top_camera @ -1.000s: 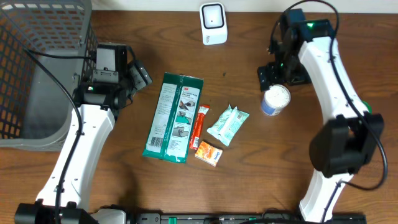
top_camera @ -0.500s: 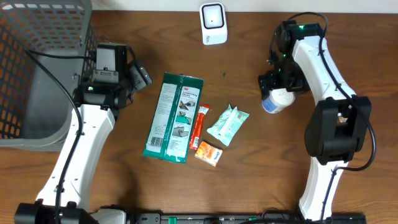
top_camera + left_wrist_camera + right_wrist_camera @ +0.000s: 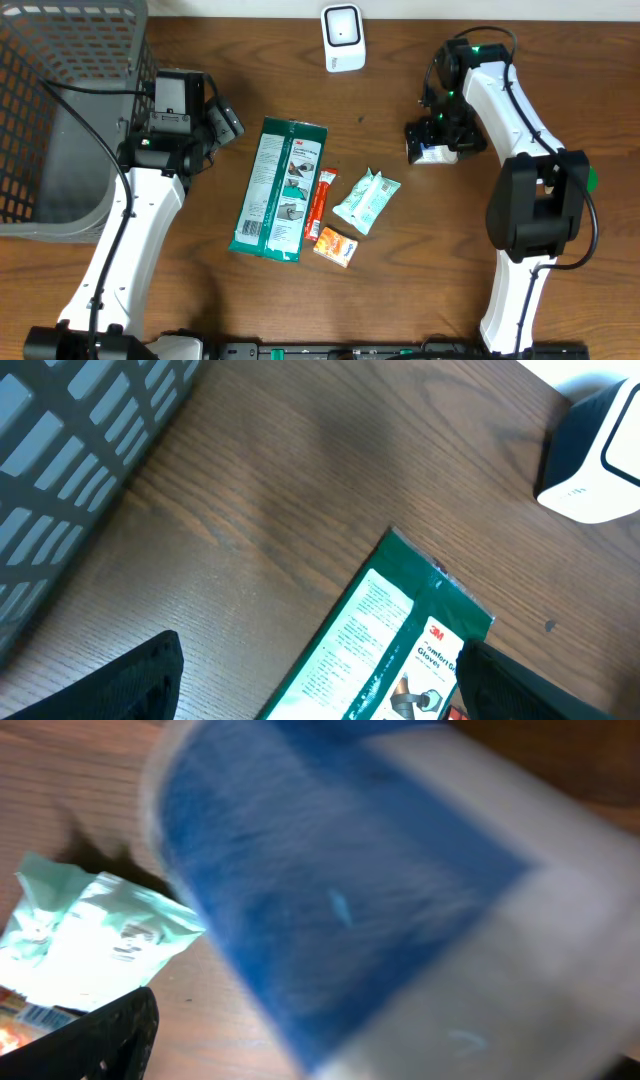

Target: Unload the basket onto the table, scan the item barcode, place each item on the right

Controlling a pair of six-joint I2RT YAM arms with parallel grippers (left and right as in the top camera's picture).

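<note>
A blue-and-white round container (image 3: pixel 432 153) lies right of centre, mostly covered from above by my right gripper (image 3: pixel 436 140). In the right wrist view the container (image 3: pixel 380 890) is a blur filling the space between the open jaws, and only the left fingertip (image 3: pixel 95 1040) shows. Whether the fingers touch it, I cannot tell. No barcode is visible on the container. The white scanner (image 3: pixel 343 38) stands at the back edge, and its corner (image 3: pixel 595 460) shows in the left wrist view. My left gripper (image 3: pixel 225 120) hangs open over bare wood by the top left corner of the green glove package (image 3: pixel 280 188).
Left of the container lie a pale green pouch (image 3: pixel 366 200), a red stick pack (image 3: pixel 320 205) and an orange packet (image 3: pixel 335 246). The glove package (image 3: pixel 400 650) shows between the left fingers in the left wrist view. A grey mesh basket (image 3: pixel 60 110) fills the far left.
My right gripper has swung left and down over the container, which has shifted a little left and is now mostly covered. The left arm has not moved.
</note>
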